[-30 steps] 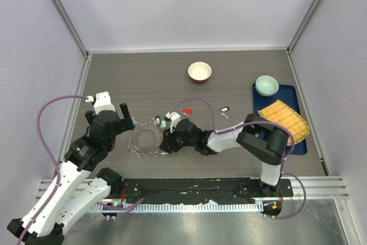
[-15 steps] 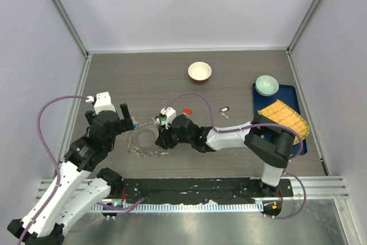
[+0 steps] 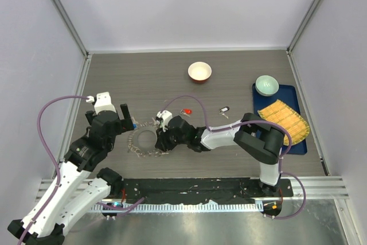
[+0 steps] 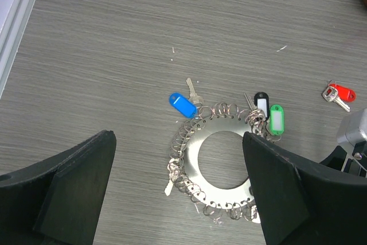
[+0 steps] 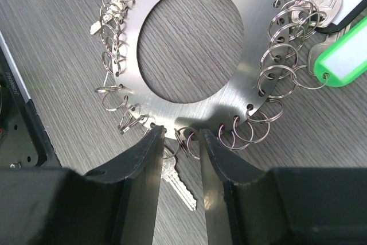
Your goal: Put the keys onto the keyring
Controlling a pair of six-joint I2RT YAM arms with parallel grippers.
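One second is bringing the right claw [image 5: 182, 142] toward nine o'clock; barely parted and empty, it is straddling rim loops on the keyring [image 5: 189, 104], likely preparing threading.

The keyring [image 3: 144, 139] lies on the table [image 3: 143, 78], loose keys [image 3: 186, 111] to its right, bowl [image 3: 199, 72] farther behind.

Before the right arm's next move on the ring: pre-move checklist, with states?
1. Right end effector straddles a split ring on the keyring rim: ok.
2. Firm grip on that split ring: cannot tell.
3. Left end effector open: ok.
4. Green key hooked on the keyring: ok.
5. Red key on the keyring: not ok, it lies loose on the table.
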